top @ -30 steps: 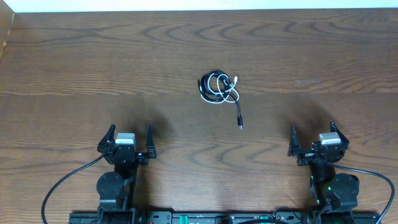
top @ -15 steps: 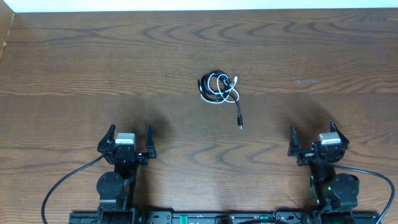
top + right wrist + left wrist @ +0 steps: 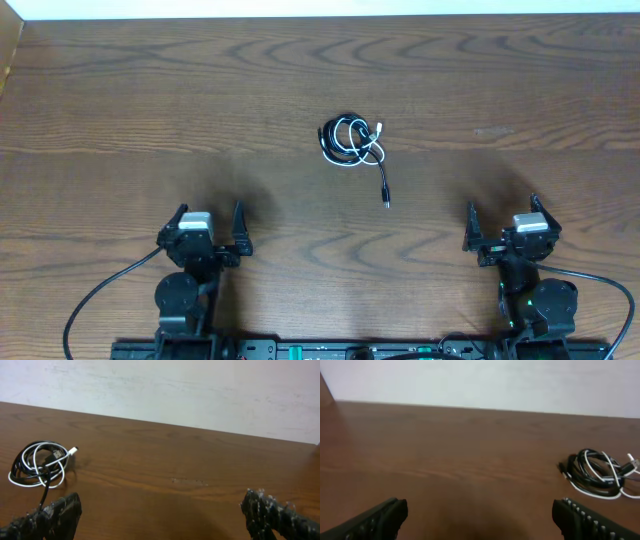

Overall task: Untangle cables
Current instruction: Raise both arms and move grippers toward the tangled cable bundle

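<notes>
The black cable (image 3: 337, 132) and the white cable (image 3: 352, 160) lie coiled and tangled together mid-table. A black tail with a plug (image 3: 386, 199) trails toward the front. The tangle shows at the right of the left wrist view (image 3: 594, 472) and at the left of the right wrist view (image 3: 37, 465). My left gripper (image 3: 207, 228) is open and empty near the front left. My right gripper (image 3: 502, 222) is open and empty near the front right. Both are well short of the cables.
The brown wooden table (image 3: 150, 110) ends at a pale wall along the far edge. A raised wooden edge (image 3: 8, 60) stands at the far left. Thick black arm cables (image 3: 95, 300) loop at the front beside each arm base.
The left gripper has turned slightly to the left. The cables and the right arm have not moved.
</notes>
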`<action>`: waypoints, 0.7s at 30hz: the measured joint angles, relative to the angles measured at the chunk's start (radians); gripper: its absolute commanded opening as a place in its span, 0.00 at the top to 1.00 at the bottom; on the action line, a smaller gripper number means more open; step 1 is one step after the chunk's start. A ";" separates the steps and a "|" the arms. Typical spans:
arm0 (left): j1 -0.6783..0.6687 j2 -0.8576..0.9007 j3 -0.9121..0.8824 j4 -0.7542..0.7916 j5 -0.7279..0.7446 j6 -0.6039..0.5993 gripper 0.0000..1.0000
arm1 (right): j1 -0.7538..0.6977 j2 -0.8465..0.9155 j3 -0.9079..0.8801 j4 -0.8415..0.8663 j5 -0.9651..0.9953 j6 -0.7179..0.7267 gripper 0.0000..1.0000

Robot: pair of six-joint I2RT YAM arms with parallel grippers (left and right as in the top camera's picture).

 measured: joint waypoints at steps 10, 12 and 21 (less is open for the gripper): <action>0.000 0.003 0.198 -0.282 0.018 -0.091 0.02 | 0.000 0.000 0.000 0.000 0.000 0.000 0.01; 0.000 0.006 0.266 -0.370 0.026 -0.095 0.02 | 0.000 0.000 0.000 0.000 0.000 0.000 0.01; 0.000 0.098 0.658 -0.618 0.037 -0.095 0.02 | 0.000 0.000 0.000 0.000 0.000 0.000 0.01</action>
